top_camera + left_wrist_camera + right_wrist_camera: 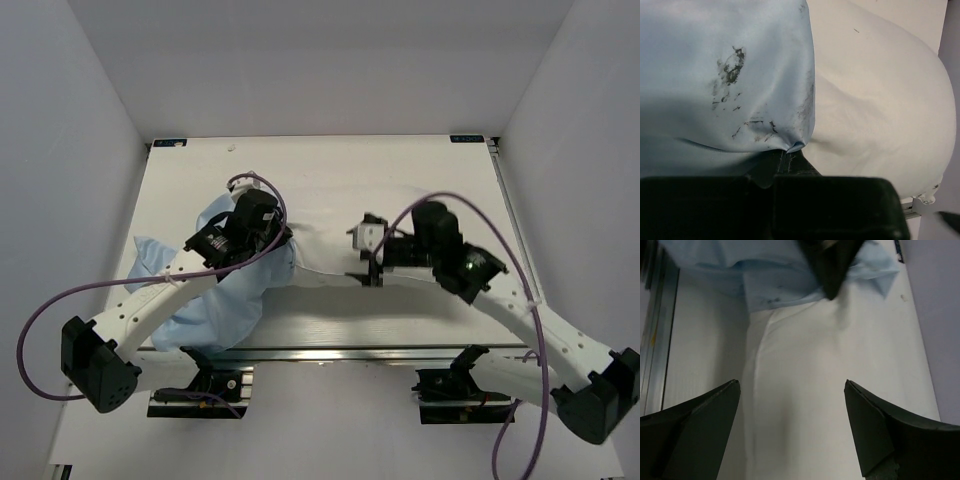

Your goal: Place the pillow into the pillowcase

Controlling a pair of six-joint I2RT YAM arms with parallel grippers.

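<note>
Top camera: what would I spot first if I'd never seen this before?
The crumpled light-blue pillowcase at the left stands out most on the white table, with the left gripper pinching its edge. Beside it, the pale pillow nearly blends in, and the right gripper hangs open over it. The left wrist view shows dark smudges on the blue cloth.

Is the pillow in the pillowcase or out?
Mostly out. The pillow lies bare beside the pillowcase, whose edge overlaps one end; whether that end is inside, cannot tell.
</note>
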